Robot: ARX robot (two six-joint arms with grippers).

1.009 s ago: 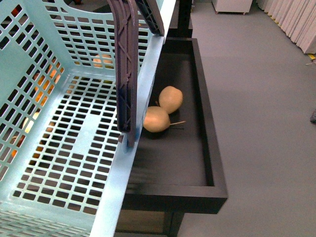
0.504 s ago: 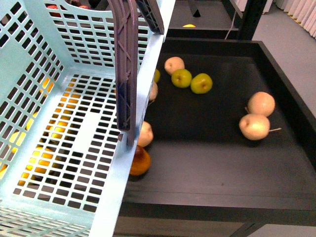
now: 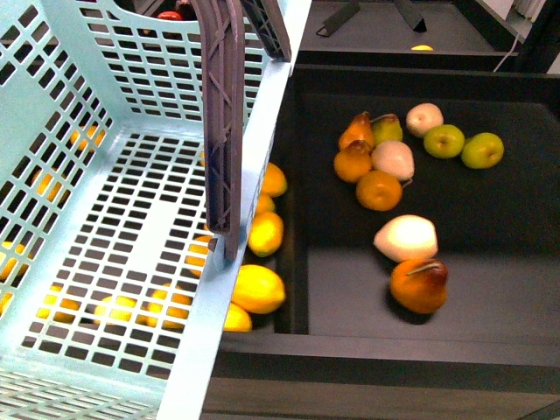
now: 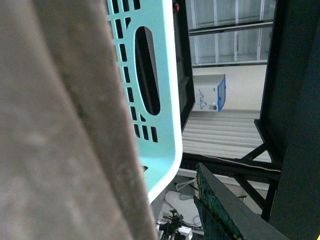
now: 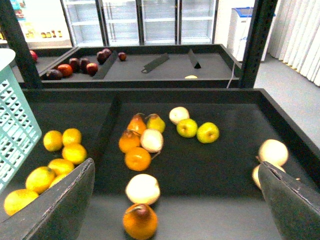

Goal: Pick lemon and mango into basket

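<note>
Beside lattice basket, smooth oval lemon

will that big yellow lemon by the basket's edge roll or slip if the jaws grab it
The smooth oval yellow lemon would probably roll if nudged, being rounded on a flat black tray floor. Its smooth-looking skin may slip unless gripped across its short middle. Close neighbouring lemons could shift too.
</note>
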